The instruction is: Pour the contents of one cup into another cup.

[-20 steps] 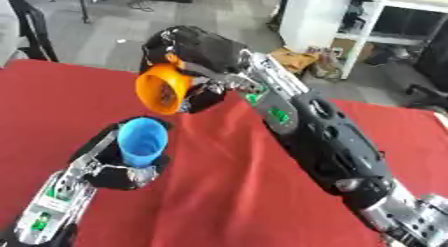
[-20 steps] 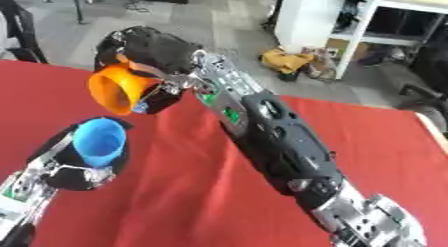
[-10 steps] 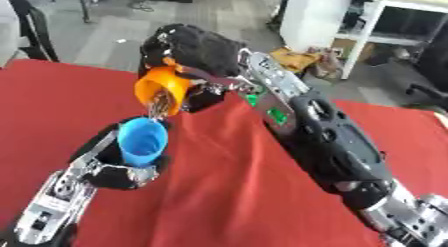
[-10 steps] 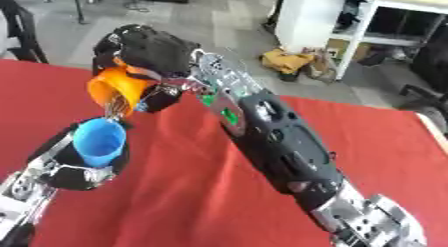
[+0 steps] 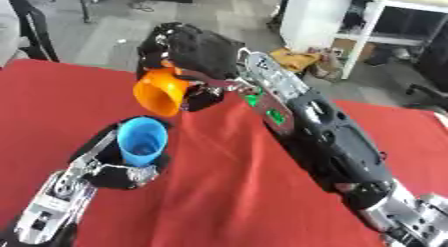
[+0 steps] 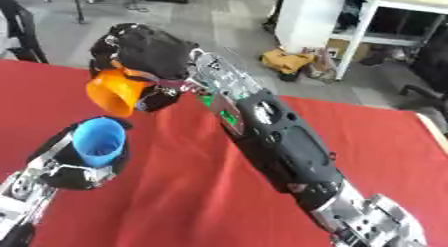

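Note:
My right hand (image 5: 197,51) is shut on an orange cup (image 5: 161,94), holding it in the air tipped over with its mouth facing down and to the left, just above and right of a blue cup (image 5: 142,139). The blue cup is held upright above the red table (image 5: 219,191) with my left hand (image 5: 109,166) curled round its lower part. I can make out some dark bits at the bottom of the blue cup. The right arm reaches in from the lower right across the table.
The red table's far edge runs behind the cups. Beyond it lie a grey floor, a white cabinet (image 5: 315,21) and a black chair (image 5: 26,31) at far left.
The orange cup, tipped over the blue cup half a second ago, still has its mouth down toward the left. The blue cup and left hand stay put.

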